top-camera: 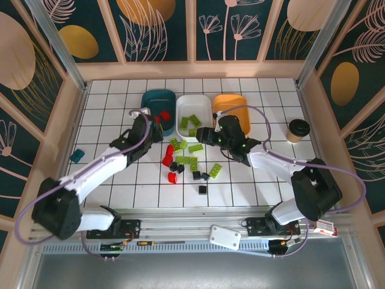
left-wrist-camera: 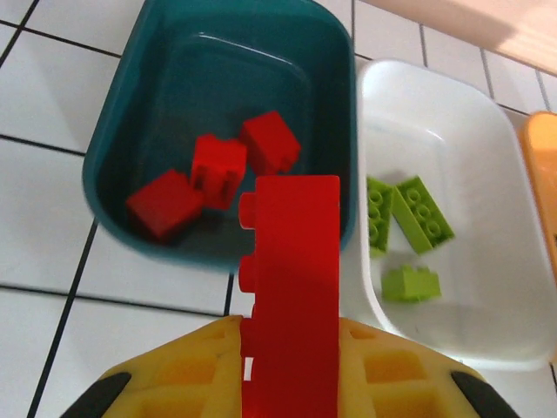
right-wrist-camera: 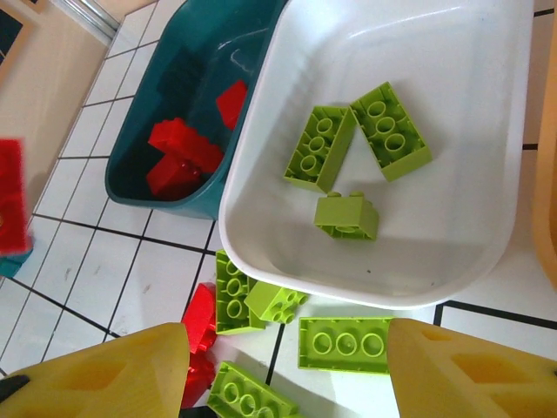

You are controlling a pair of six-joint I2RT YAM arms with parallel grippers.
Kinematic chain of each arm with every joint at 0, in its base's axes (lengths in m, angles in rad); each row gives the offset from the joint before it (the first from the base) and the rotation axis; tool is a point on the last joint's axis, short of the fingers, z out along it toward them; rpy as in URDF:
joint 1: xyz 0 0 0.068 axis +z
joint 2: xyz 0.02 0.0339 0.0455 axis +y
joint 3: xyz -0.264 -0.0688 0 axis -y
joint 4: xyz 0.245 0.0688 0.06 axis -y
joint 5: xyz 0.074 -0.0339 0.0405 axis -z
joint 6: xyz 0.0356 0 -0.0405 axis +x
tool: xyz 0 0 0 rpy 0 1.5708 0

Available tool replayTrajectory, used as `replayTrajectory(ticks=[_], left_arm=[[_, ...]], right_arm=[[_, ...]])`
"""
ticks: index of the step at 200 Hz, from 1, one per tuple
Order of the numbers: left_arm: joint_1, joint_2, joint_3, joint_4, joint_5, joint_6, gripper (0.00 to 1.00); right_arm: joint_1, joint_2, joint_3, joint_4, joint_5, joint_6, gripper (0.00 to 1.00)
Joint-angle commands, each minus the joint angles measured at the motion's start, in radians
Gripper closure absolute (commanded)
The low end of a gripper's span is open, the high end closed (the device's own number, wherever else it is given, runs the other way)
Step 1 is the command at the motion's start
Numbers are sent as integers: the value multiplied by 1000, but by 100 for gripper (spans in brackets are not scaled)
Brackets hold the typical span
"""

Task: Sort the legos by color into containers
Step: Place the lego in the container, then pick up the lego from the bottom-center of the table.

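My left gripper [left-wrist-camera: 291, 329] is shut on a long red brick [left-wrist-camera: 294, 261], which it holds over the near rim of the dark teal tray [left-wrist-camera: 122, 131]. Three red bricks [left-wrist-camera: 218, 170] lie in that tray. The white tray [left-wrist-camera: 452, 122] holds three lime green bricks [left-wrist-camera: 409, 218]. My right gripper [right-wrist-camera: 287, 335] is open, high over loose green bricks [right-wrist-camera: 344, 344] just in front of the white tray [right-wrist-camera: 261, 148]. From above, the left gripper [top-camera: 156, 123] is at the teal tray [top-camera: 150, 95] and the right gripper [top-camera: 204, 134] at the white tray [top-camera: 195, 98]. The orange tray [top-camera: 231, 98] is beside them.
Loose green [top-camera: 190, 161], red [top-camera: 168, 159] and black [top-camera: 203, 189] bricks are scattered on the tiles in front of the trays. A teal block [top-camera: 77, 156] lies far left, a black-lidded tan cup [top-camera: 296, 130] far right. Wooden walls ring the table.
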Motion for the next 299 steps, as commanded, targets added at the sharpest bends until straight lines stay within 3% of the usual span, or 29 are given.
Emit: replayTrajectory(ticks=[1,59,77,97,151,176,199,246,299], left_arm=[[59,124,62,76,58,41,89],[153,403,296,82,116,37,89],[156,468,362,60,116,44,85],[159,521,407,52,119,46,73],[160,543,470,54,134,43,26],[161,477,489,52,157,43,13],[160,374,449,76,196,35,7],[159,48,175,172,297,-17,1],[158,-335,-169,141,298,-58,1]], right_arm=[[-4,-43,-30,16,10,17,38],[13,-118,-96,-1,-13,14,38],[32,-131,-111,-15,-13,4,38],[63,-139,-115,-33,-1,-10,38],[210,-130,-73,-88,54,-80,35],[281,-99,-51,-99,66,-93,35],[348,-58,-29,-103,76,-115,35],[461,78,46,-145,106,-171,35],[498,222,140,-181,166,-226,35]])
